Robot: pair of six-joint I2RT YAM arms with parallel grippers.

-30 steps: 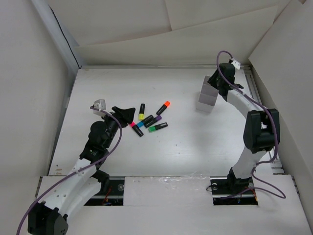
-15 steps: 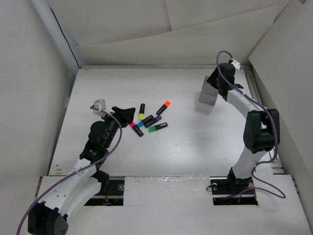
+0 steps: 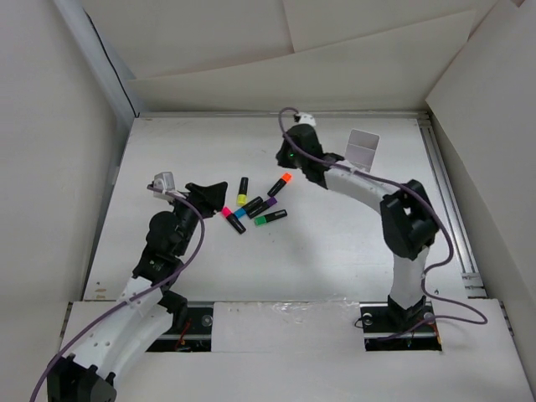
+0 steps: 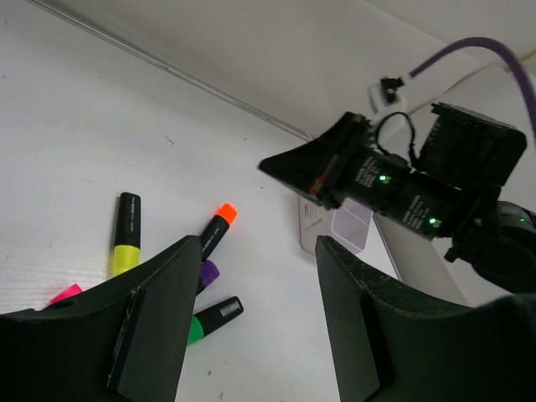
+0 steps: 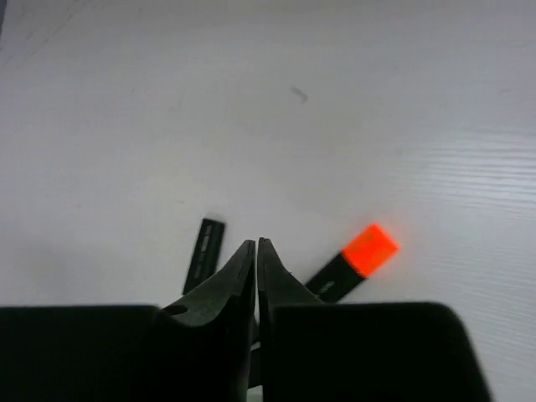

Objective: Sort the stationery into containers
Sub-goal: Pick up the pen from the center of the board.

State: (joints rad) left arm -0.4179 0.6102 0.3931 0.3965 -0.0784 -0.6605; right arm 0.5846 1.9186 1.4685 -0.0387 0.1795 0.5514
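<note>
The white organiser (image 3: 363,149) sits on the table (image 3: 335,251), and neither gripper touches it; what its compartments hold cannot be made out. Well to the left of the organiser, six markers lie in a loose cluster. The orange-ended marker (image 3: 280,183) is nearest to the organiser, then the green-ended marker (image 3: 270,218), purple-ended marker (image 3: 261,206), blue-ended marker (image 3: 245,208) and yellow-ended marker (image 3: 242,192). The pink-ended marker (image 3: 234,221) lies farthest from it. The right gripper (image 5: 255,244) hangs over the organiser's side of the cluster, near the orange-ended marker, its fingers pressed together with nothing between them. The left gripper (image 3: 209,191) sits on the cluster's far side from the organiser, its fingers spread wide and empty.
</note>
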